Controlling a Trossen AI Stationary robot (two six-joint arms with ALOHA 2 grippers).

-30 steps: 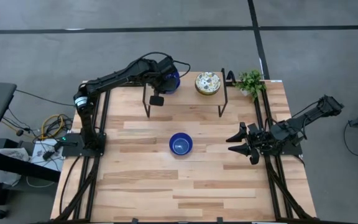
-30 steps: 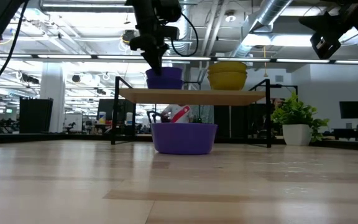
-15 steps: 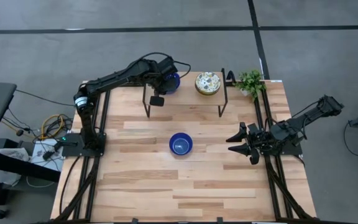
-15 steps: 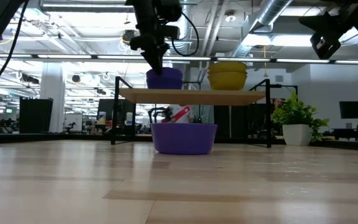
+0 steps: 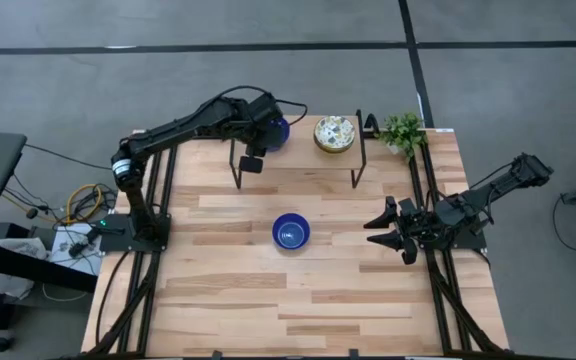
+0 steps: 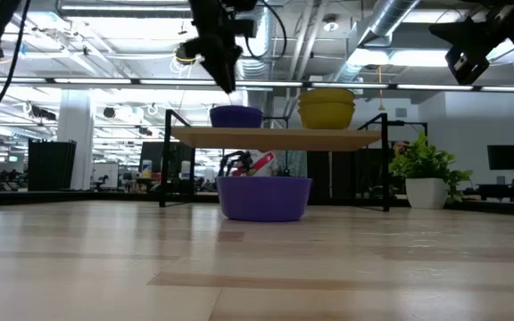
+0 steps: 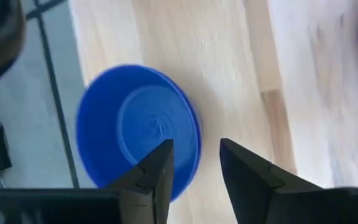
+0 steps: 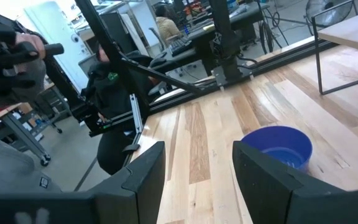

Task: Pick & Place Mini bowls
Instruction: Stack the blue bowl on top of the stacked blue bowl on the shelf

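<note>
A blue mini bowl [image 7: 138, 130] stands on its base on the left part of a raised wooden shelf [image 6: 275, 138] at the table's far edge. My left gripper [image 6: 226, 76] hangs open just above it, apart from it, and the bowl's rim lies below the gap between the fingers [image 7: 194, 165]. Stacked cream floral bowls [image 5: 334, 133] sit on the shelf's right part. Another blue bowl [image 5: 290, 232] rests on the table's middle. My right gripper [image 5: 383, 228] waits open at the table's right edge, level with that bowl [image 8: 278, 146].
A small potted plant [image 5: 403, 130] stands at the far right corner, beside the shelf's black legs [image 5: 358, 165]. The wooden table [image 5: 298, 300] shows bare boards in its near half. People and benches show in the room beyond.
My left gripper has risen from inside the blue bowl on the shelf to just above it, clear of the rim. The bowl stays on the shelf and sits lower than before. The right arm has kept still.
</note>
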